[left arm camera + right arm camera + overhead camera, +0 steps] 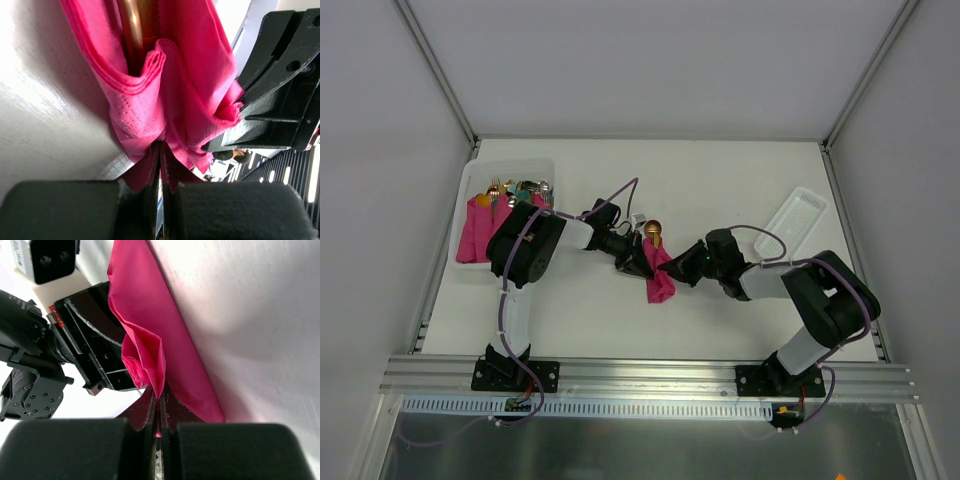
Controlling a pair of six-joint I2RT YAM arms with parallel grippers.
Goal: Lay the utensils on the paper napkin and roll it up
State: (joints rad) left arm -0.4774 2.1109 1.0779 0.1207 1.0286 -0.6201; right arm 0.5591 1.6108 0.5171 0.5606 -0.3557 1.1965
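napkin: paper napkin (pixel 661 283) is mid-surface (pixel 720 180), between the two arms, already wrapped into a slim bundle running near-far
utensils: utensils (pixel 653 231) are inside the wrap. The round gold-copper bowl pokes out of the far end, and a copper stem shows down the fold in the left wrist view
left jaws: pressed together, pinching several napkin layers, coming in from the left side of the bundle
right jaws: pressed together on a thin edge flap of the same napkin, coming in from the right
why held so: my read is that opposing pinches trap the wrap from both sides, so the paper can't spring open around the stems (the two sets of jaws sit just beside each other, almost nose to nose)
contact with surface: can't tell whether the bundle rests flat or is lifted a touch
stage: loading looks done and the roll is mostly formed. Folds are loose and puffy, so I'd call it tightening/finishing
next move needs: a small coordinated motion, with neither side pulling away
risk: thin paper tears under opposed pull, and the stems could slide out of an open end if tilted
rest: bin (pixel 510 165) far left holds other pink bundles (pixel 478 232). Clear tray (pixel 796 215) far right. Both are well apart from the work
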